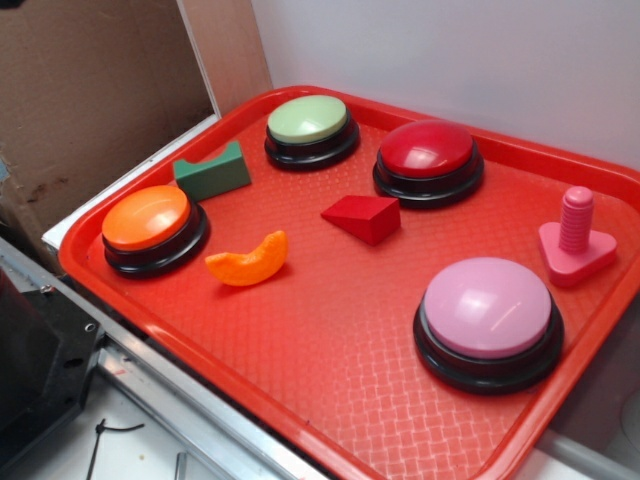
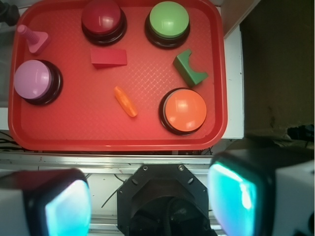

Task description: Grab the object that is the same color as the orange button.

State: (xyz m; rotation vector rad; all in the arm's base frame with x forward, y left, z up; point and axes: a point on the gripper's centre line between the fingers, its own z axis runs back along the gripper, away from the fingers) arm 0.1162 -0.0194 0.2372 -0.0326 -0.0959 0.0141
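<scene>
Tray (image 1: 330,400), red plastic w/ textured floor, carrying everything. Orange slice piece (image 1: 247,262) resting on its curved outer edge on tray floor, crescent, bumpy skin; just beside orange button (image 1: 150,222), to its right in exterior view, not touching. Seen from wrist cam: same slice (image 2: 125,102) left of orange button (image 2: 183,109), nothing gripping it. Green arch block (image 1: 212,170) behind orange button, near back-left rim. Green button (image 1: 310,125) at back, red button (image 1: 428,155) next to it. Red wedge (image 1: 362,217) mid-tray, between red button and slice, apart from both. Pink button (image 1: 488,312) front right; pink peg on triangular base (image 1: 575,240) upright near right rim. Hand (image 2: 147,204) high above, outside tray's near edge, over metal rail; fingers (image 2: 61,206) spread wide apart, empty, pads glowing teal. Well apart from slice.
</scene>
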